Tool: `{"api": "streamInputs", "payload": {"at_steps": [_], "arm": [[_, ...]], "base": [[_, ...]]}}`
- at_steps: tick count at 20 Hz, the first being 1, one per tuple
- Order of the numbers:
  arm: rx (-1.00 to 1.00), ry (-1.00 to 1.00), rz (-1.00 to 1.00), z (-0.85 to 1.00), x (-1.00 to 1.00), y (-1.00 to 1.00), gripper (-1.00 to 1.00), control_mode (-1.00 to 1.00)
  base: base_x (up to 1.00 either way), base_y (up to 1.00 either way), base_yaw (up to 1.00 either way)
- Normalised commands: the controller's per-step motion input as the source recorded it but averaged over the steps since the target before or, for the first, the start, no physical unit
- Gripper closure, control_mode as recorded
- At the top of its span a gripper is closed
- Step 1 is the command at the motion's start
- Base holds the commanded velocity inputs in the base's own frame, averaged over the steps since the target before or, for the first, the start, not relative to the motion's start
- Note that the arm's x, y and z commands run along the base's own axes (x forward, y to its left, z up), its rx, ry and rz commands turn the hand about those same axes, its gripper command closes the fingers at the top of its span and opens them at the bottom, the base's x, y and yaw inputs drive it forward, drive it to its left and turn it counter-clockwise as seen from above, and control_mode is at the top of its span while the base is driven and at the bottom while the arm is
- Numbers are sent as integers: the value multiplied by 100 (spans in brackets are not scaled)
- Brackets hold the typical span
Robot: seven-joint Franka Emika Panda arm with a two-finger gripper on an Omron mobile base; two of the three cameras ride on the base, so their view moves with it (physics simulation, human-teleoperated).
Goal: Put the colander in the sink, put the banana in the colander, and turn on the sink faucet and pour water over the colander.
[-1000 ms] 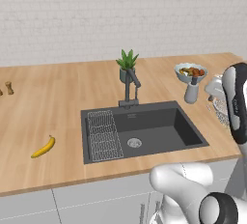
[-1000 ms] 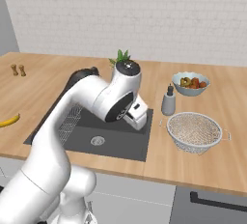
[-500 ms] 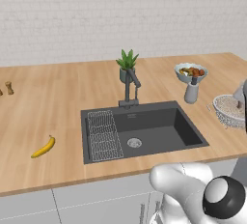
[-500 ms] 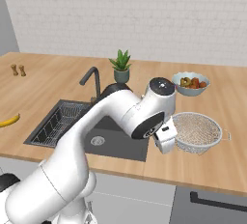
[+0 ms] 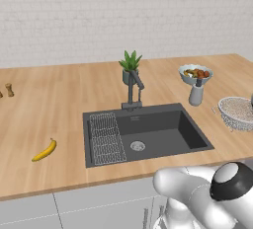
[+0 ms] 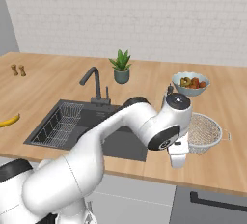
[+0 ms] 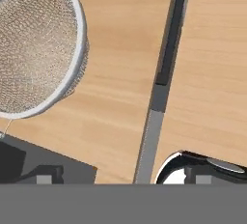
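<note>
The colander (image 6: 203,130), a round silver mesh bowl, stands on the wooden counter right of the sink (image 6: 58,135); it also lies at the right edge of the left base view (image 5: 238,111). My gripper (image 6: 178,161) hangs at the counter's front edge, just left of and nearer than the colander, apart from it. In the hand view the gripper (image 7: 123,175) is open with nothing between its fingertips, and the colander (image 7: 34,49) lies at the upper left. The banana (image 5: 45,150) lies on the counter left of the sink (image 5: 163,139). The faucet (image 5: 132,91) stands behind the basin, with no water running.
A potted plant (image 5: 130,67) stands behind the faucet. A white bowl of fruit (image 5: 195,73) and a small grey bottle (image 5: 196,94) stand behind the colander. A wire rack (image 5: 105,138) fills the basin's left side. Two small shakers (image 6: 18,69) stand far left.
The arm has swung right, from above the sink to the counter's front edge beside the colander, leaving the left base view. The gripper stayed open. Colander and banana have not moved.
</note>
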Motion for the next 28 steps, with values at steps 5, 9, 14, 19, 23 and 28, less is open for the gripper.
{"api": "streamInputs", "payload": {"at_steps": [5,9,14,19,23,28], "arm": [[17,0,-13,-11,30,-43,-100,-100],[19,0,-9,0,38,-39,-100,-100],[12,0,-11,-13,35,-22,-100,-100],[3,0,-11,-35,26,-1,-100,-100],[5,0,-8,-22,43,0,-100,-100],[5,0,-2,-28,34,-5,-100,-100]], "base": [[0,0,0],[0,0,0],[0,0,0],[0,0,0],[0,0,0],[0,0,0]]}}
